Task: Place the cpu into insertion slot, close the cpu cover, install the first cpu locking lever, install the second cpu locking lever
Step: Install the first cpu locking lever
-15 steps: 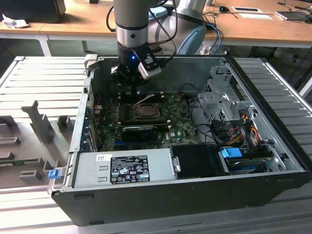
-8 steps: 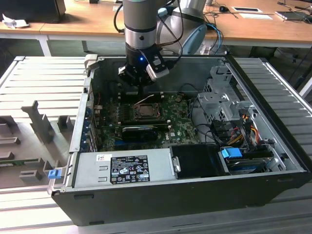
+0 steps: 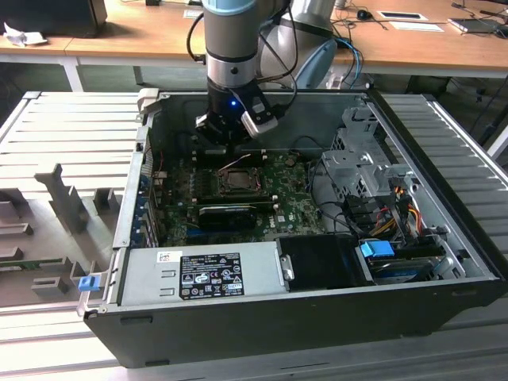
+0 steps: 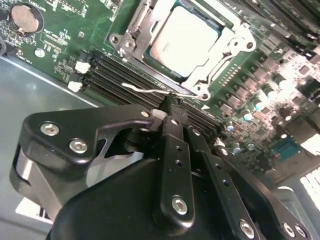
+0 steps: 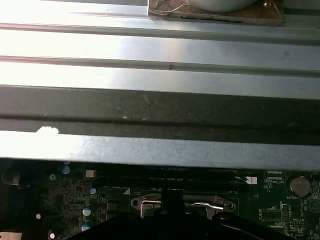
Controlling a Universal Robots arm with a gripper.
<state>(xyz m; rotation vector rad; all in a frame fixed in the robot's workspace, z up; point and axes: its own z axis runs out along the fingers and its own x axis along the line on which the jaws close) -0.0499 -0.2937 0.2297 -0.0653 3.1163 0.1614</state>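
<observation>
The cpu lies flat in the insertion slot, silvery top up, with the cpu cover down around it as a metal frame. In the exterior view the slot sits mid-board. My gripper hangs just beside the socket, over the memory slots, with its fingers together. A thin pale locking lever runs from the socket's edge to my fingertips; it is not pinched between them. In the exterior view the gripper is low behind the socket. In the first wrist view it reaches the socket frame.
A long black ribbed card lies in front of the socket. The power supply fills the case front; a drive cage and cables crowd the exterior view's right. The case wall stands close behind. A coin battery sits nearby.
</observation>
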